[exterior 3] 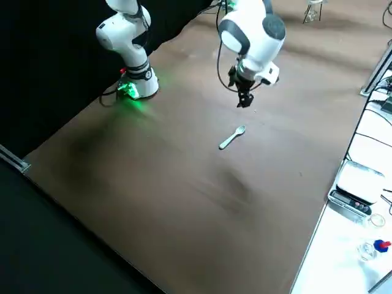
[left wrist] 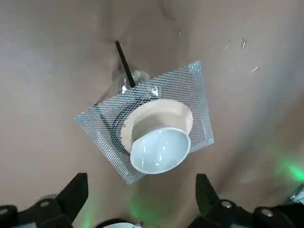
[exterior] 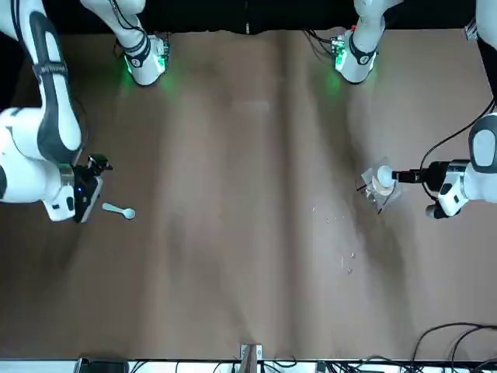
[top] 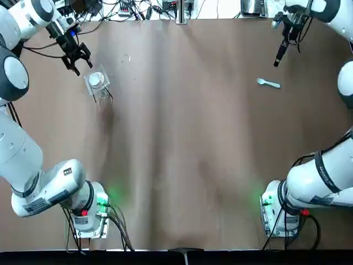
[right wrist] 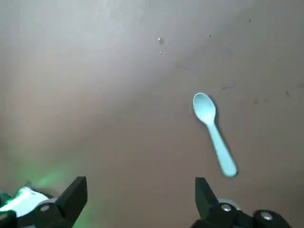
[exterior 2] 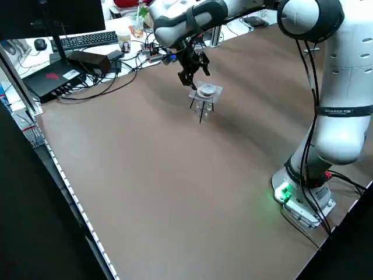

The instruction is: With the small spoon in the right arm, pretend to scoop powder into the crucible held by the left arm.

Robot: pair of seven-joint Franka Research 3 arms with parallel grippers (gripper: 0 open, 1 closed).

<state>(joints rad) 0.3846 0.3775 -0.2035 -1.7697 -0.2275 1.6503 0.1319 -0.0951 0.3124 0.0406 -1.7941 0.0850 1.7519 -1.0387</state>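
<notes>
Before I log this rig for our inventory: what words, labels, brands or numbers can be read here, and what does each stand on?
No text here can be read outright.
Left arm: a printed line on its upright link, too small to read.
Right arm: lettering beside a dark band, blurred.
Black box: a red mark on its top, unreadable.
Small spoon and crucible: no markings show.

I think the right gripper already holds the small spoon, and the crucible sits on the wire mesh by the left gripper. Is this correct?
Not quite. The small spoon lies on the table, apart from the open right gripper, as the right wrist view shows. The crucible does sit on the wire mesh by the left gripper.
</notes>
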